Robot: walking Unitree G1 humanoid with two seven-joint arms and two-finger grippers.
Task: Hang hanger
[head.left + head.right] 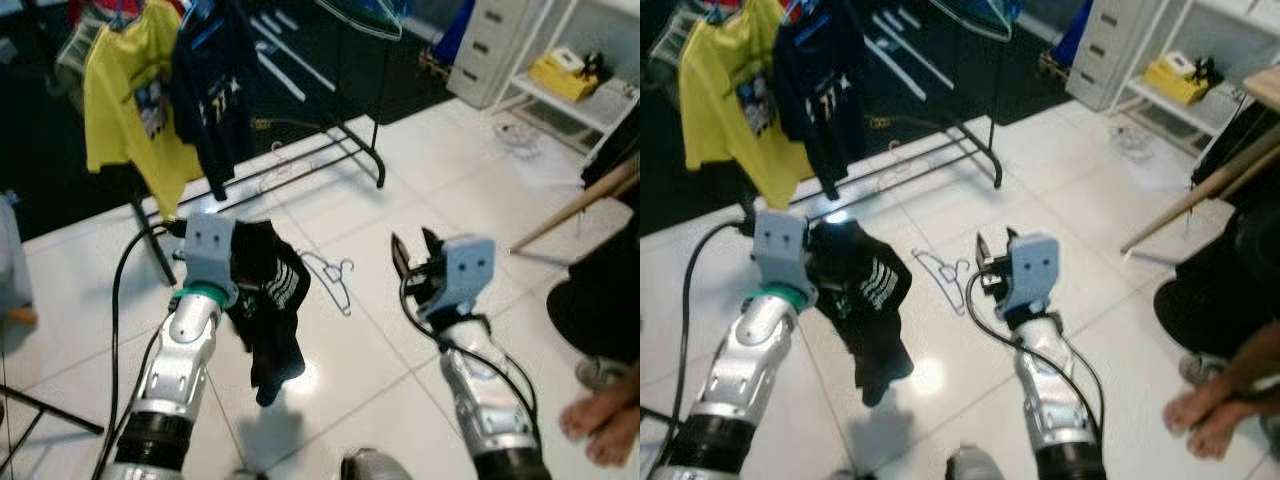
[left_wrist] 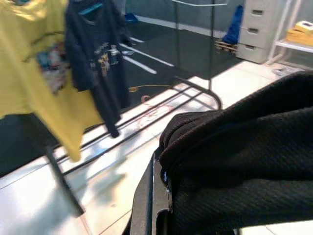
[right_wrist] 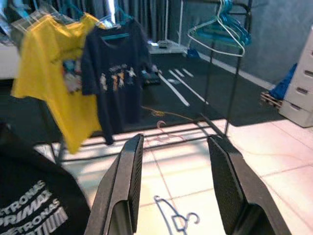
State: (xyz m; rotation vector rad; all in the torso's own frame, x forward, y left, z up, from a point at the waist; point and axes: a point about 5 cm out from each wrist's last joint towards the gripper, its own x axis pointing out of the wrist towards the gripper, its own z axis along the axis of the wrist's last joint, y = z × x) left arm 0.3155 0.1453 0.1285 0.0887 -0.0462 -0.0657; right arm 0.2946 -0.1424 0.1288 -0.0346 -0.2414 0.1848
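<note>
Hanger (image 1: 335, 275) on floor; right gripper (image 1: 415, 255) spread, empty.

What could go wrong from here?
1. The left pincer grips the black garment by a bunch; it dangles low and may slip out.
2. The wire hanger lies flat on glossy tile, so the open right pincer may struggle to pinch it.
3. A person's feet sit close to the right arm.

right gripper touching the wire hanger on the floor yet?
Apart. Right wrist view: the open right gripper hangs above the wire hanger, bare tile showing between its fingers and the hanger.
</note>
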